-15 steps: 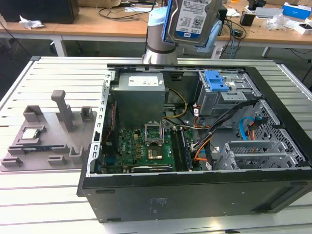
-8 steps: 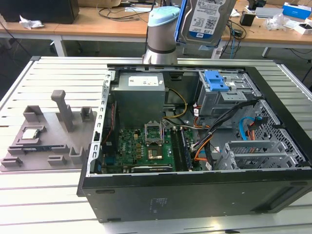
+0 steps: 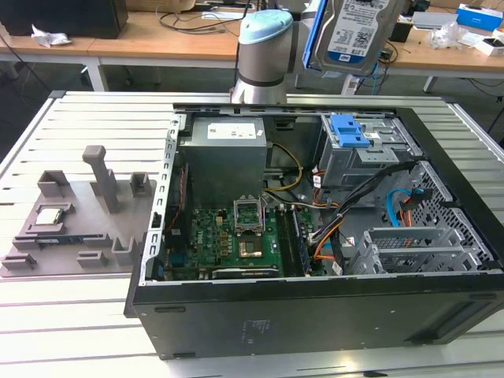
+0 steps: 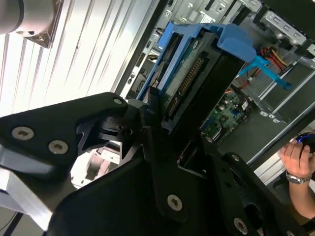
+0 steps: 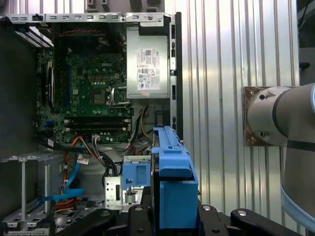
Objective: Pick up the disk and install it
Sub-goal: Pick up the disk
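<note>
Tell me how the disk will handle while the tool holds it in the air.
The disk is a metal slab, so likely stiff and heavy for its size. The tool grips it at one end, so a jerk might make it slip or pivot. Its blue plastic frame probably flexes a little under pressure.

Bright, even overhead light fills the exterior view. The table (image 3: 87, 118) slats carry a soft sheen, and the case (image 3: 315, 319) is darker inside. The disk (image 3: 356, 31) label shows bright. In the second wrist view the slats blow out near white, while the gripper (image 4: 177, 125) reads as flat black. In the first wrist view glare stripes the slats and one case wall lies in shade.
</note>
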You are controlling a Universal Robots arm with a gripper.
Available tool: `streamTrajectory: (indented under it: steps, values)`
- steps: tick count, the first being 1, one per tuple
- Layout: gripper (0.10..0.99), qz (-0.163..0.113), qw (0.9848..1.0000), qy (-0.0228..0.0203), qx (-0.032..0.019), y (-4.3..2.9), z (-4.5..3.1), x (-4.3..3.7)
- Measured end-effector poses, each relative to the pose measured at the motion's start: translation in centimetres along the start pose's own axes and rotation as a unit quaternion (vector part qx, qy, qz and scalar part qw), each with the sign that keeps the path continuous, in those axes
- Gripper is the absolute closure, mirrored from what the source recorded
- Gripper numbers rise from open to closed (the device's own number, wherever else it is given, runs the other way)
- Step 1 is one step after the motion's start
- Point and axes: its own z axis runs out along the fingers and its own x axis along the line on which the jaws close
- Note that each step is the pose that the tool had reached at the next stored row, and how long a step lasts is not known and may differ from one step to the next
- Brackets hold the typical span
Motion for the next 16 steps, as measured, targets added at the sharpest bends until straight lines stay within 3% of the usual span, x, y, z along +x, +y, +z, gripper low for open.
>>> streamTrajectory:
  steps: [1,11,14,16]
  values:
    - [0.725,0.0,1.0,0.0,-0.0002,-0.74,-0.03,-0.02]
    - [0.725,0.0,1.0,0.0,-0.0016,-4.5,-0.19,-0.1]
    - [0.725,0.0,1.0,0.0,-0.0022,-6.01,-0.25,-0.13]
    - [0.725,0.0,1.0,0.0001,-0.0027,-7.4,-0.31,-0.16]
